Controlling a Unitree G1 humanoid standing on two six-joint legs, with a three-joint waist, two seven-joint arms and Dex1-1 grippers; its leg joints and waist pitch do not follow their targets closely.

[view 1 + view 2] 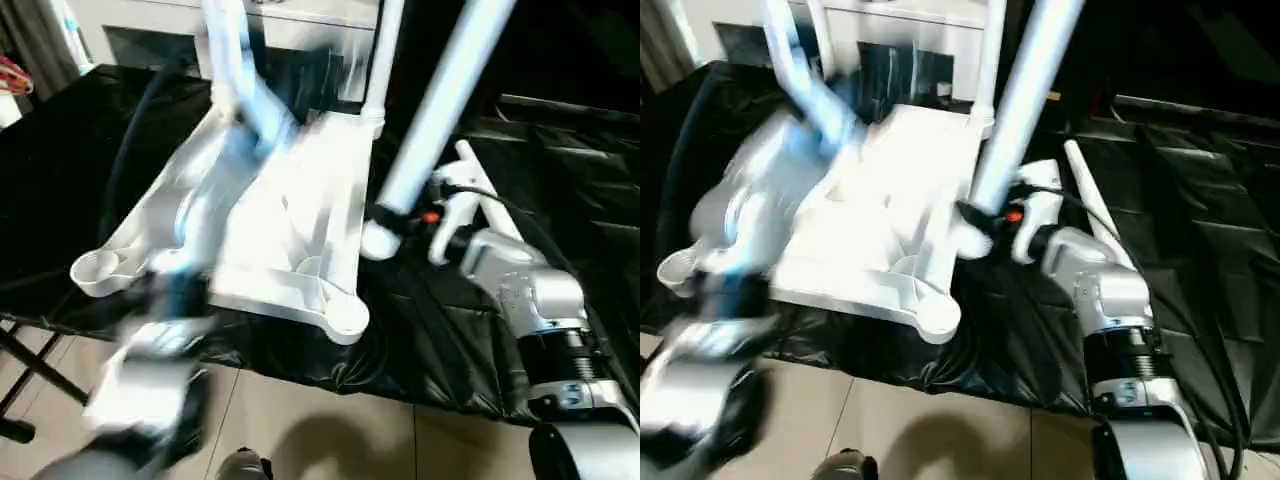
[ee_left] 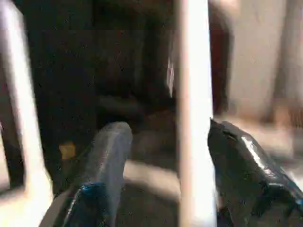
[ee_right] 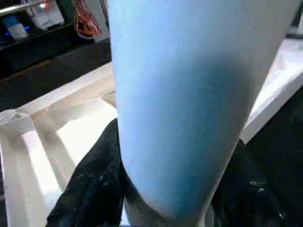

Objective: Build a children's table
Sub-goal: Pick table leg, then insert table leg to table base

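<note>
Tabletop (image 1: 290,235), white and upside down, lies on your black-covered worktop (image 1: 560,190), with corner sockets facing up. On the left, your left arm is blurred. In its wrist view, the left claw (image 2: 163,156) is released, its fingers (image 2: 111,146) standing either side of an upright leg (image 2: 194,118) without pinching it. On the right, your right claw (image 1: 405,222) is clenched around another leg (image 1: 440,110) near its flared end, held tilted just beside the tabletop's right edge. A further leg (image 1: 490,200) lies on the worktop behind that claw.
</note>
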